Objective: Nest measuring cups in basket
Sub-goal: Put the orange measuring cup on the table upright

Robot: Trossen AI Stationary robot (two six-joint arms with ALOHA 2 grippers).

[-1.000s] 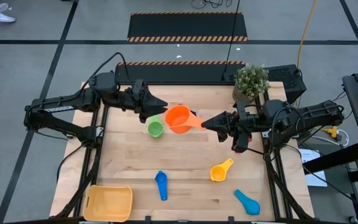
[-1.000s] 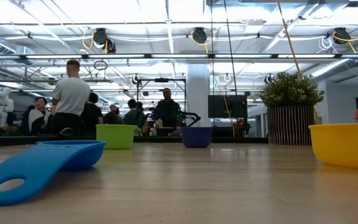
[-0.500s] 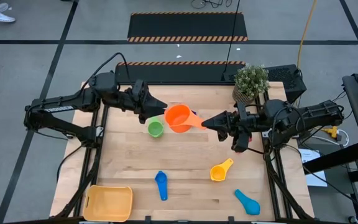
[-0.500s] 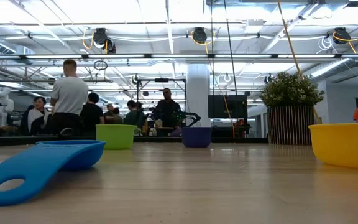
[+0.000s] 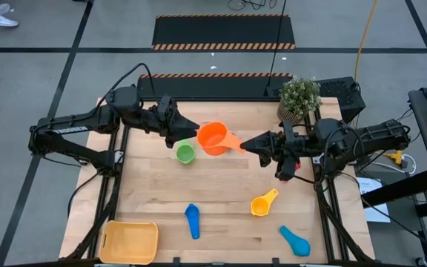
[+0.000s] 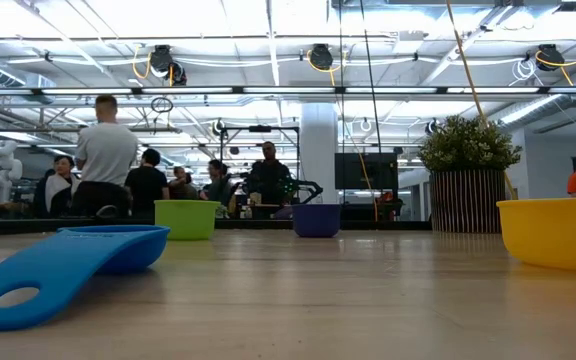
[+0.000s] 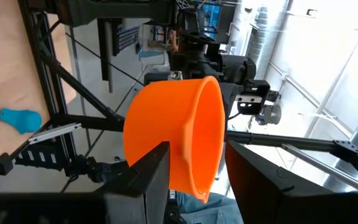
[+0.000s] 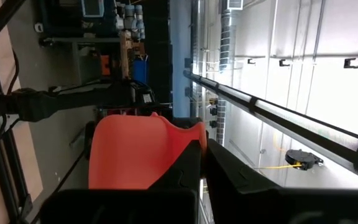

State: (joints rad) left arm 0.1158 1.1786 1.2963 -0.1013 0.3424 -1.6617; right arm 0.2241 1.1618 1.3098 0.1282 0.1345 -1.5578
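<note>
High view showed both arms meeting over the far middle of the table, with the orange cup held up between them. The left gripper had its fingers part open around the cup's rim, while the right gripper was pinched tight on the cup's handle. A green cup sat just beside the left gripper, a blue cup and a yellow cup lay nearer the front, a light blue cup near the front right corner, and the basket at the front left corner.

Low view caught neither gripper, only cups on the wood and people beyond.

Left wrist view had the cup's wall between its fingers.

Right wrist view showed its fingers closed on the handle.
</note>
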